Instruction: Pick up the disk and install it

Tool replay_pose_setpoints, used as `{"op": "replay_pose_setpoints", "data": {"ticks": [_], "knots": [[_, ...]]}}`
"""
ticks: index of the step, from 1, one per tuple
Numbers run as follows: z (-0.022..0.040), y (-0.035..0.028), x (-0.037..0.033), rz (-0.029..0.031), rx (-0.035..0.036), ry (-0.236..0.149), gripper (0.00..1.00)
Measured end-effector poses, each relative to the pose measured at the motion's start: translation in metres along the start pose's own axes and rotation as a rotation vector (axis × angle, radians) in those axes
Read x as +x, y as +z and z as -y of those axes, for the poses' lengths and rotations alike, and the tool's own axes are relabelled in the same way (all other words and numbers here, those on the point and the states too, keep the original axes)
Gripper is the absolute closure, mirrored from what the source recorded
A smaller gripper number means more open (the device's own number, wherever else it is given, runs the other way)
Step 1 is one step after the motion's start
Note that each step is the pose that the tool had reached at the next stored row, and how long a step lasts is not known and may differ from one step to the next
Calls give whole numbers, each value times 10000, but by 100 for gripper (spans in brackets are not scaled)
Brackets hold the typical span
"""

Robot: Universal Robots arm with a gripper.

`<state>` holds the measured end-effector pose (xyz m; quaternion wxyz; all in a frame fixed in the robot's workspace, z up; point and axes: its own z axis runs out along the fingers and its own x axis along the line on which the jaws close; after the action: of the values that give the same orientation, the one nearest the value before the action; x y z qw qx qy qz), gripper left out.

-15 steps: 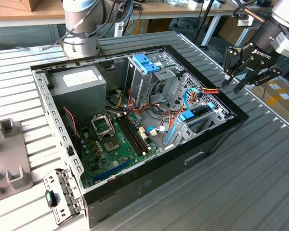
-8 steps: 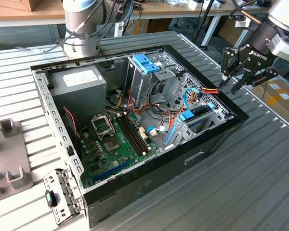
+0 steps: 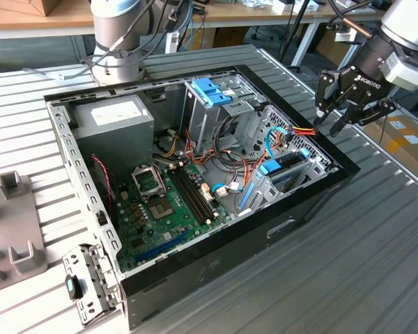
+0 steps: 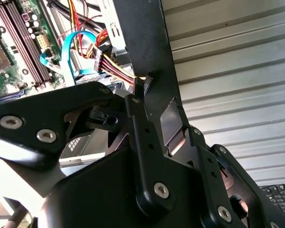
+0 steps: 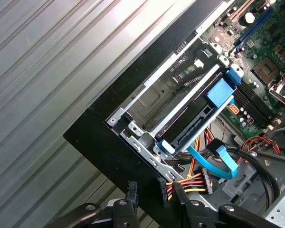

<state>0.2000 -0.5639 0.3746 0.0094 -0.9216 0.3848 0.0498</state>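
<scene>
The gripper [image 3: 348, 111] hovered empty with its fingers spread apart, above the computer case's [image 3: 216, 268] edge on the exterior view's right; the disk [image 3: 284, 169] sat tilted in the case's metal bay [image 5: 154, 97] nearby

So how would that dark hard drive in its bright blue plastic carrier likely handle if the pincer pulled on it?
The dark hard drive in its bright blue plastic carrier looks rigid and probably dense for its size. It sits tilted in the metal drive bay, so it may bind rather than slide. The empty pincer hangs apart from it.
</scene>
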Motion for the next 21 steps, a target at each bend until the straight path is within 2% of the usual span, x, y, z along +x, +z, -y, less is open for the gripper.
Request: {"op": "replay_pose_setpoints", "data": {"ticks": [1,7,9,11,21], "knots": [[2,8,-1,-5,-20,-197,58],[5,52,-17,5,-34,-489,58],[10,59,-20,-5,-82,-965,58],[14,66,-23,-11,-108,-1244,58],[25,102,-31,1,-102,-1313,58]]}}
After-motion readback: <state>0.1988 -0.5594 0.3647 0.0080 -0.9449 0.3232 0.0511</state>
